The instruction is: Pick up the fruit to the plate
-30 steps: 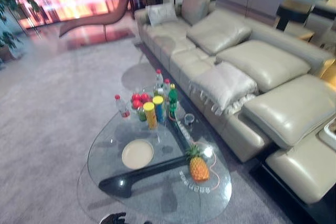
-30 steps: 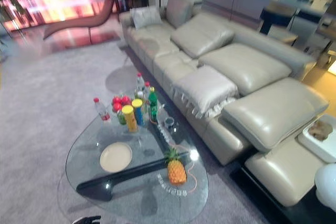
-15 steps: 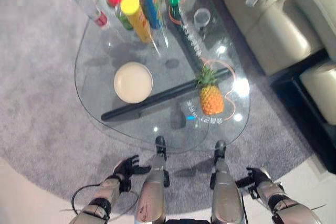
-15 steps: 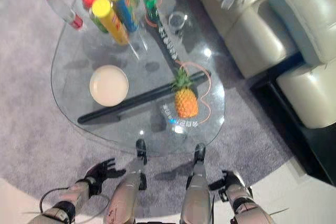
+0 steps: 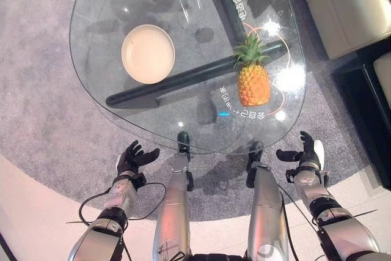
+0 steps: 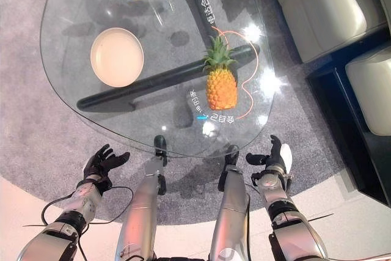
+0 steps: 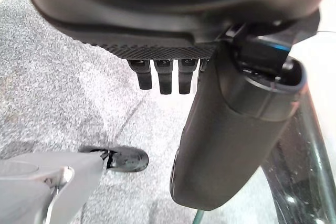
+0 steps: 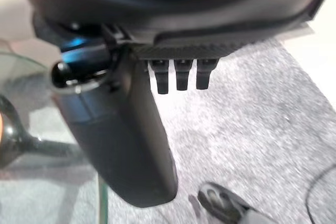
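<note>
While the pineapple [image 5: 253, 82] sits on the glass table [image 5: 91, 59] w/ the plate [image 5: 148, 54] well apart, left hand [image 5: 131, 159] & right hand [image 5: 308, 154] hang low, fingers spread, holding nothing.

- Left hand [image 5: 131, 158] hangs low at the robot's left side, fingers spread and relaxed, empty.
- Right hand [image 5: 307, 153] hangs low at the right, fingers straight, empty.

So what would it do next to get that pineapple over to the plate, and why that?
Probably reach the right hand forward to the pineapple. Both hands are open and empty, off the near edge of the glass table; the left hand is farther from the fruit. The pineapple lies on the table's right side, apart from the empty plate.
</note>
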